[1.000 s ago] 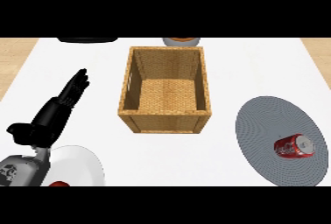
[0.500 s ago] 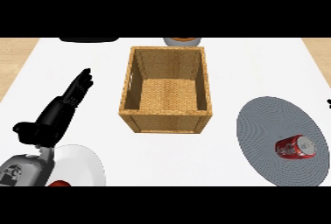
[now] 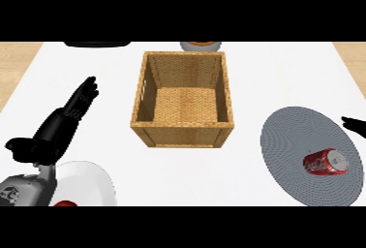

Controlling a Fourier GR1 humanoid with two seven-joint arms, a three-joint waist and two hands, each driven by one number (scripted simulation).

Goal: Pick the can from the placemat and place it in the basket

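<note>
A red can (image 3: pixel 327 161) stands upright on the grey round placemat (image 3: pixel 300 135) at the right. The woven basket (image 3: pixel 183 133) stands in the middle of the counter, nothing inside it. My left hand (image 3: pixel 58 125) is at the left, fingers straight and pointing up and away, holding nothing. Only a black tip of my right hand (image 3: pixel 354 123) shows at the right edge, just above and right of the can, not touching it.
A white plate (image 3: pixel 89 184) with a small red item (image 3: pixel 66 203) sits at the lower left by my left forearm. A grey bowl (image 3: pixel 200 46) and a dark object (image 3: pixel 97 44) sit along the far edge behind the basket.
The tip of my right hand has come into view at the right edge near the placemat. My left hand has shifted slightly. The can stays where it was.
</note>
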